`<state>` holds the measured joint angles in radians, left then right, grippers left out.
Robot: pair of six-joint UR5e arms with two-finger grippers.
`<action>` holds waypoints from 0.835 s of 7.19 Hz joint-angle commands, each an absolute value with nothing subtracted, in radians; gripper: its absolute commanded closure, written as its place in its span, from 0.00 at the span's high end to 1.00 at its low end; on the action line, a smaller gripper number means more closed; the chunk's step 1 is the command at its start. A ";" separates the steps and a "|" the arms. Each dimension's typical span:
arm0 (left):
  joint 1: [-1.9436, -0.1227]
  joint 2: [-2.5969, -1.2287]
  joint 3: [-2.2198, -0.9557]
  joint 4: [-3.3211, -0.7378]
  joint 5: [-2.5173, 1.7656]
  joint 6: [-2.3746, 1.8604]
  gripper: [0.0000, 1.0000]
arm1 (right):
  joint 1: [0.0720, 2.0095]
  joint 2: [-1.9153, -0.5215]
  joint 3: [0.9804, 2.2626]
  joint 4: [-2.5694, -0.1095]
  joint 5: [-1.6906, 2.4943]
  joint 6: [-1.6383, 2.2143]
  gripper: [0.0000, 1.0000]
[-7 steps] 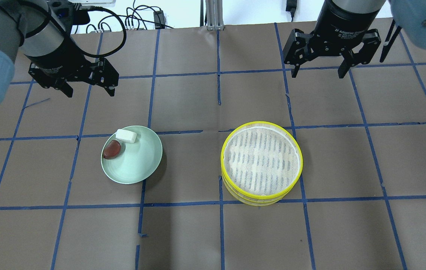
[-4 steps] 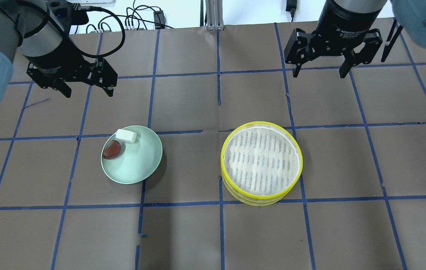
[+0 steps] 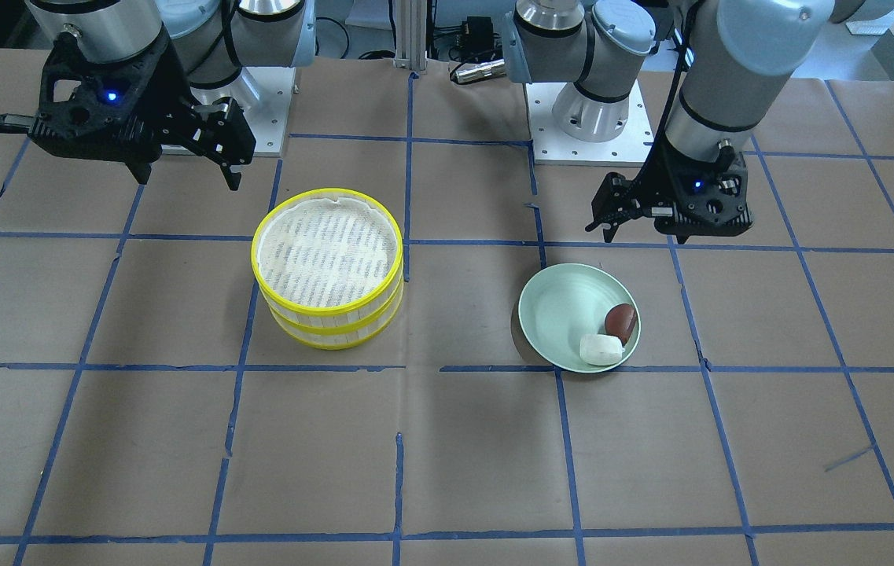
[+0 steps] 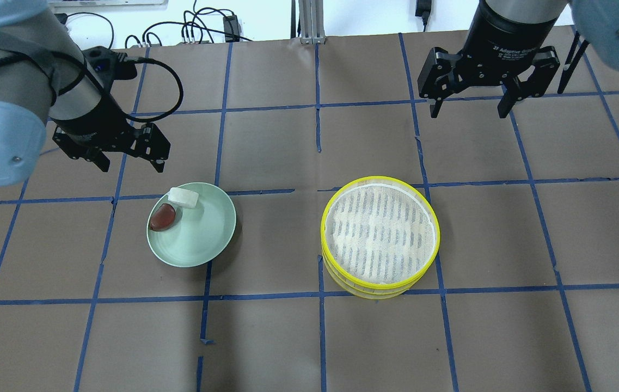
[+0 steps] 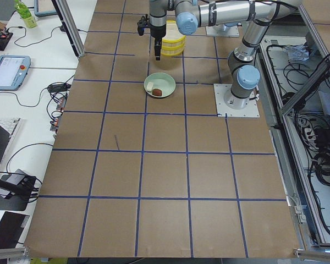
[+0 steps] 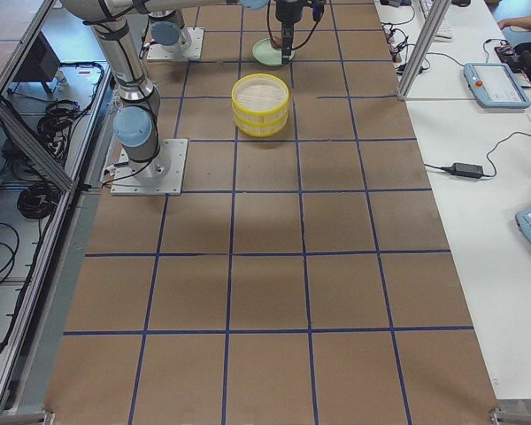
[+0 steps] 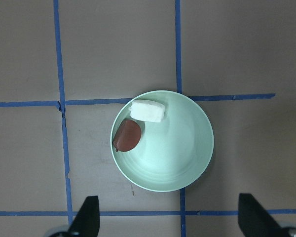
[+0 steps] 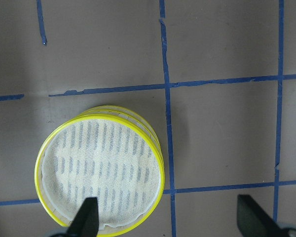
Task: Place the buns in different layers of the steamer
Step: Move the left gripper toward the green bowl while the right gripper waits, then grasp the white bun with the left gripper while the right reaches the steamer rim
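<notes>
Left tool (image 4: 131, 162), spread, has dropped from upper left toward the buns (image 4: 184, 197) — grasp looks next; right tool (image 4: 469, 111) spread, idle.

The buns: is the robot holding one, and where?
Nothing is held. The left end effector and right end effector are open; white bun and brown bun lie on the plate.

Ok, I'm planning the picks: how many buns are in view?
2. The white bun lies by the green plate's rim; the reddish-brown bun sits against it. The steamer's lower layer is hidden and could hold more.
</notes>
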<state>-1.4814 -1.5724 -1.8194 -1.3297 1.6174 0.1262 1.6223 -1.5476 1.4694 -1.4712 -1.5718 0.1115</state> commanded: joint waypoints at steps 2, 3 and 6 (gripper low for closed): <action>-1.474 -1.756 -1.957 -1.045 1.609 0.121 1.00 | 1.618 -1.580 1.525 -1.393 -1.577 0.120 1.00; -1.474 -1.782 -1.945 -1.037 1.609 0.121 1.00 | 1.621 -1.585 1.576 -1.407 -1.562 0.118 1.00; -1.474 -1.864 -1.944 -0.934 1.608 0.123 1.00 | 1.628 -1.592 1.893 -1.801 -1.569 0.109 0.97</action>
<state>-1.4742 -1.8331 -1.9459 -0.9687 1.6089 0.1215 1.6242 -1.5899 1.7606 -1.6314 -1.5629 0.1133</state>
